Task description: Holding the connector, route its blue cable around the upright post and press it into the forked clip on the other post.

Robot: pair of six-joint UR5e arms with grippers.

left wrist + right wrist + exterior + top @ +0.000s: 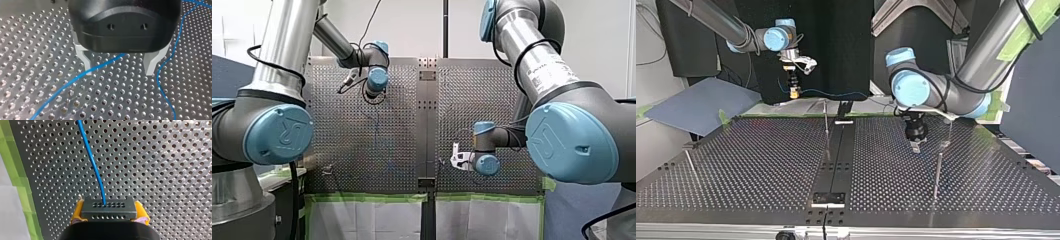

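My right gripper (109, 213) is shut, its yellow pads on either side of a dark grey connector (108, 207) with rows of holes. The blue cable (92, 162) leaves the connector and runs ahead over the perforated plate. In the top view this gripper (795, 90) hangs above the table's far edge, and the cable (836, 92) stretches from it towards the view's right. My left gripper (118, 72) stands open just over the plate. One strand of the cable (75, 80) passes between its pale fingers, crossing the tip of the one at the picture's left. A thin upright post (826, 125) stands near the table's middle.
Another thin post (938, 175) rises close to my left gripper (916, 145), and a short one (690, 162) stands at the top view's left. A second cable strand (165, 75) lies beside the left fingers. Green tape (372, 198) lines the table's edge.
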